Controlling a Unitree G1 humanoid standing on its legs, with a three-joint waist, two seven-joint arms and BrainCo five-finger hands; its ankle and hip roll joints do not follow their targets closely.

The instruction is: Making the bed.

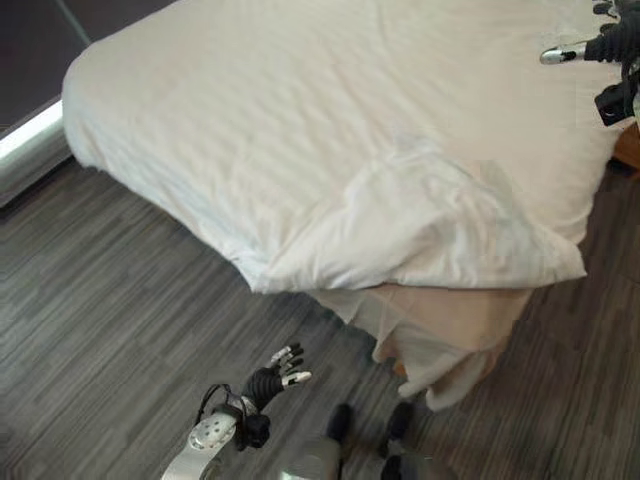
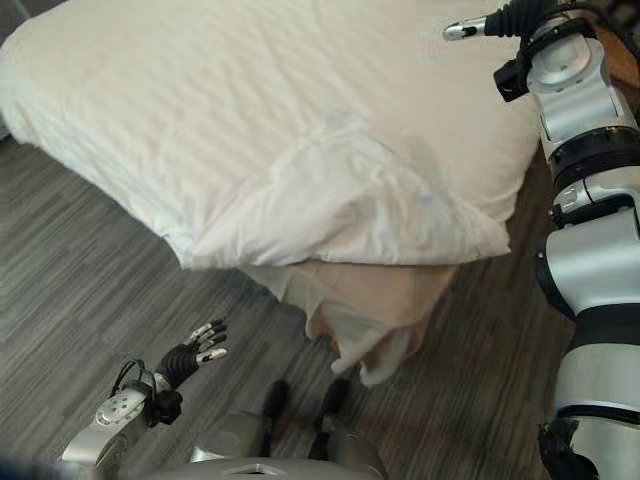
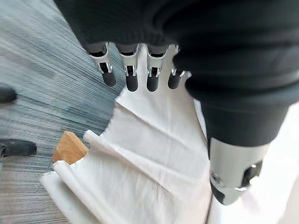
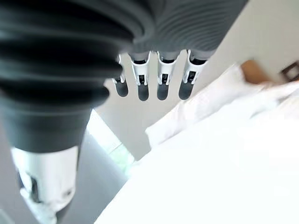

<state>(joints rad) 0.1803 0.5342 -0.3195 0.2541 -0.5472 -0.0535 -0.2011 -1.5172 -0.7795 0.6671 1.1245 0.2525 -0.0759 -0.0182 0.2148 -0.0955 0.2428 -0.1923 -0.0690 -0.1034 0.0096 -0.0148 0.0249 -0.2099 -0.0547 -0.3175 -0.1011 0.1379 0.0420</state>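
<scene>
Left robot hand [image 1: 272, 377] beside duvet [image 1: 330, 130]

Duvet [image 1: 330, 130] lies on bed; sheet [image 1: 440, 340] hangs below corner.

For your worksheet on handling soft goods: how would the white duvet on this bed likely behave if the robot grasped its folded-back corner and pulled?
The duvet would probably flop and drape rather than hold shape: its folded corner lies creased and puffy. It looks light for its bulk. Pulling one corner may drag and wrinkle the rest, since the sheet below hangs loose.
</scene>
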